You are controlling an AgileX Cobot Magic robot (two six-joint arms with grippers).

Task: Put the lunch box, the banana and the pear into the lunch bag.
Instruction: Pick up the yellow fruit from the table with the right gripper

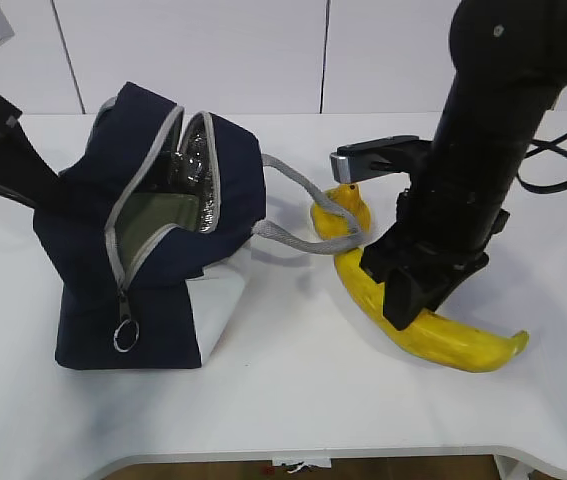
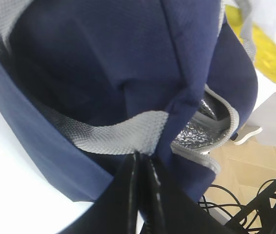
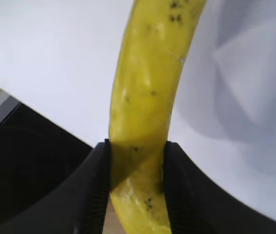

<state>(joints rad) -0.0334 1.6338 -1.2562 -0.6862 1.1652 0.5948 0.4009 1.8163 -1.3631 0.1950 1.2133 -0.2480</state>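
Two black robot arms work over a white table (image 1: 293,400), where the largest item, a navy-blue lunch bag (image 1: 153,250) with a white lower side panel, lies slumped on the left with its grey zipper undone and its mouth gaping toward the camera. Silver foil lining shows inside the opening, along with a pale sage-green surface that appears to be the lid of the lunch box (image 1: 153,215), already within the bag. A ring pull (image 1: 126,335) hangs at the low end of the zipper, and one grey webbing handle (image 1: 298,215) loops out to the right, its far end close to the banana's upper end.

Right of the bag, the banana (image 1: 443,340) is held curved above the table, yellow with small dark flecks. The right gripper (image 3: 137,161) stands over its middle, fingers (image 3: 96,185) pressed against both sides of the fruit in a part-open clasp.

Behind the bag, the left gripper (image 2: 141,165) has its fingers pinched together on the bag where the other grey handle (image 2: 113,136) meets the navy fabric, seen close in the left wrist view.

A small yellow-orange shape just behind the banana's upper end may be the pear (image 1: 348,200), though its lower part is crossed by the handle.
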